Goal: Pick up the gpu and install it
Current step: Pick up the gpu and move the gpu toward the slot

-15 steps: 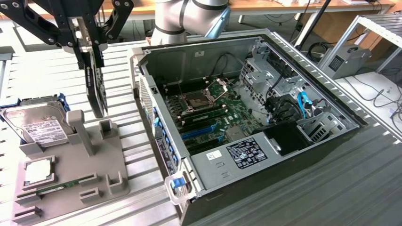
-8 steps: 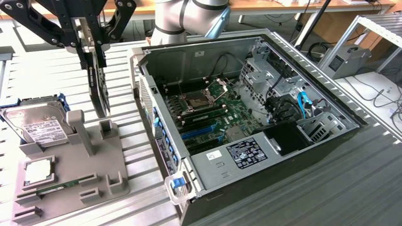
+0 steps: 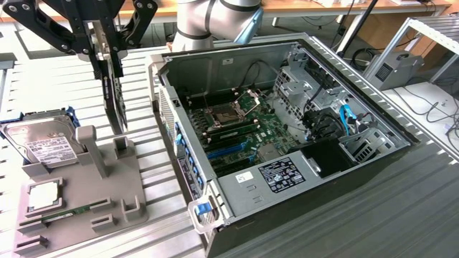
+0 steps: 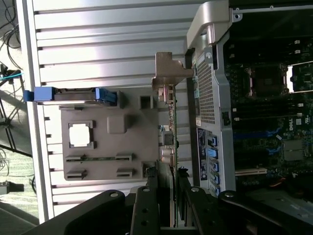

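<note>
The hand (image 3: 109, 51) was clenched on the graphics card (image 3: 113, 102), its black fingers (image 3: 87, 42) pressing both flat faces near the upper end. The card hung upright and edge-on over the grey holder (image 3: 107, 183), near the holder's tall posts; whether its lower edge touched them could not be told. In the wrist view the hand (image 4: 167, 178) gripped the same card (image 4: 167, 137), seen along its thin edge, with its silver end bracket (image 4: 168, 68) at the far end, just beside the perforated back of the computer case (image 4: 215, 88). On the holder sat a hard drive (image 3: 43, 142) with a white label, its print too small to read, a square processor chip (image 3: 44, 194) and a narrow green memory stick (image 3: 64, 215). The open computer case (image 3: 323, 215) lay on the slatted tabletop (image 3: 72, 80) at the exterior view's right of the holder, its green motherboard (image 3: 248, 131) exposed. A black label (image 3: 281, 176) with white print lay inside it, its wording unreadable.
</note>
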You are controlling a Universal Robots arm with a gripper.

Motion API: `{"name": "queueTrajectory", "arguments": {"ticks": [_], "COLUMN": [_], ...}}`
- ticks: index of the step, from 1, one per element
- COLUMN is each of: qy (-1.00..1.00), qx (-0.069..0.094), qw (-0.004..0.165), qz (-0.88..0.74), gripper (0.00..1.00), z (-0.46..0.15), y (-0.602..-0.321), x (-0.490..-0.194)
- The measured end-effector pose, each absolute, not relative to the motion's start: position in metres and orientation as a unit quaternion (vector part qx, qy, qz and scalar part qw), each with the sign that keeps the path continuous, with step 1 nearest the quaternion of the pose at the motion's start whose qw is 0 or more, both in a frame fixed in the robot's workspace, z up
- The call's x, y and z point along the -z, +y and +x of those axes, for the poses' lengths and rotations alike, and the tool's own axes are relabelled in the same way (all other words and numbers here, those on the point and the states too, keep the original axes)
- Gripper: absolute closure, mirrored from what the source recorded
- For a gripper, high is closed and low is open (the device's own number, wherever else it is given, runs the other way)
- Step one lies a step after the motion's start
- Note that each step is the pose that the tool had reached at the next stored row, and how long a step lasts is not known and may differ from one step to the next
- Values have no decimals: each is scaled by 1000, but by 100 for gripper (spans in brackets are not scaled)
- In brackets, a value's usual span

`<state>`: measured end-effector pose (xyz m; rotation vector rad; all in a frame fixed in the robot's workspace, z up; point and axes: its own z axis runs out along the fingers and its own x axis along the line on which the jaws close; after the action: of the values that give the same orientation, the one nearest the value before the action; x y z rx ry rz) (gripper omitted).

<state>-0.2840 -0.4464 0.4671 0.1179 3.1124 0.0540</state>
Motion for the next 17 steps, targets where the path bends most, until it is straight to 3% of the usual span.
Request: {"name": "queueTrajectory", "arguments": {"ticks": [17], "qy": [999], "qx": [-17], "qw": [13], "qz": [38], "gripper": [73], "z": [-281], "y": [-446], "x": [-465]}}
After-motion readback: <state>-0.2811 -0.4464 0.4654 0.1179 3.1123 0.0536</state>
